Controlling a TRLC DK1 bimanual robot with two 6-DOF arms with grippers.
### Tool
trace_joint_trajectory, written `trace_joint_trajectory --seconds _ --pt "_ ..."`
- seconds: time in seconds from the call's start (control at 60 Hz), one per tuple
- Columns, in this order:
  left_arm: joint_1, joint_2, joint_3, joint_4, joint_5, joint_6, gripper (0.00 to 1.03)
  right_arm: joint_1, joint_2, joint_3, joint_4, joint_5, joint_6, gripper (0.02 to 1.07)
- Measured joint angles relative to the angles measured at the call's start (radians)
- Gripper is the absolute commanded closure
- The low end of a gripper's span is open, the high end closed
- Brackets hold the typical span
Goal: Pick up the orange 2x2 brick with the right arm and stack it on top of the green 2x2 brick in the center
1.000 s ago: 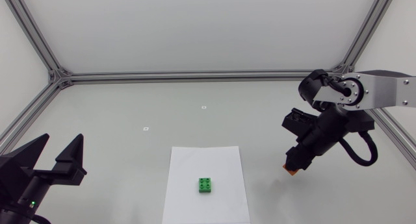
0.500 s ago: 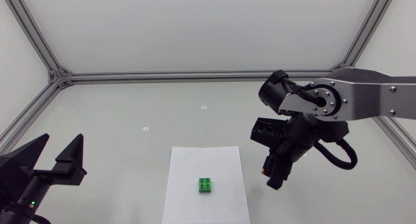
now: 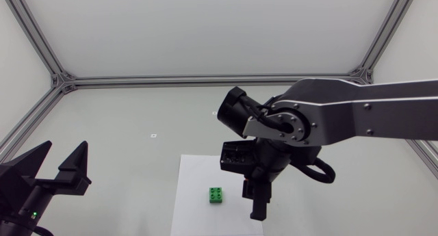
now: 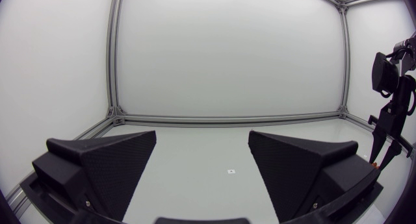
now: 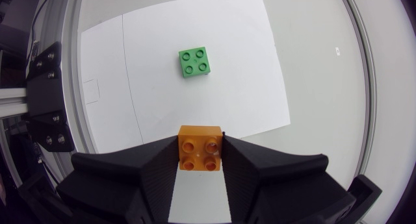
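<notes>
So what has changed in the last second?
The right gripper, shut on the orange brick, moved in from the right toward the centre and now hangs over the paper beside the green brick. The green brick and the open left gripper stayed put.

Head view: fixed overhead, looking down on table (image 3: 137, 113), wide; left gripper (image 3: 58, 169) at near corner, right arm (image 3: 356, 116) in from opposite side. Left wrist view: low, level, facing across table, own gripper close up; right arm shared with head view. Right wrist view: aimed down, close over white sheet (image 5: 247, 68) and green brick (image 5: 194, 61), orange brick (image 5: 199, 145) pinched in right gripper (image 5: 200, 154); white sheet, green brick shared with head view.
</notes>
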Motion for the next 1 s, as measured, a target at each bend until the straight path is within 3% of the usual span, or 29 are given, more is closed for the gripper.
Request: trace_joint_trajectory --seconds 1.0 --pt "0.0 0.0 0.0 0.0 0.0 0.0 0.04 0.126 0.311 0.241 0.024 0.026 -0.056 0.99"
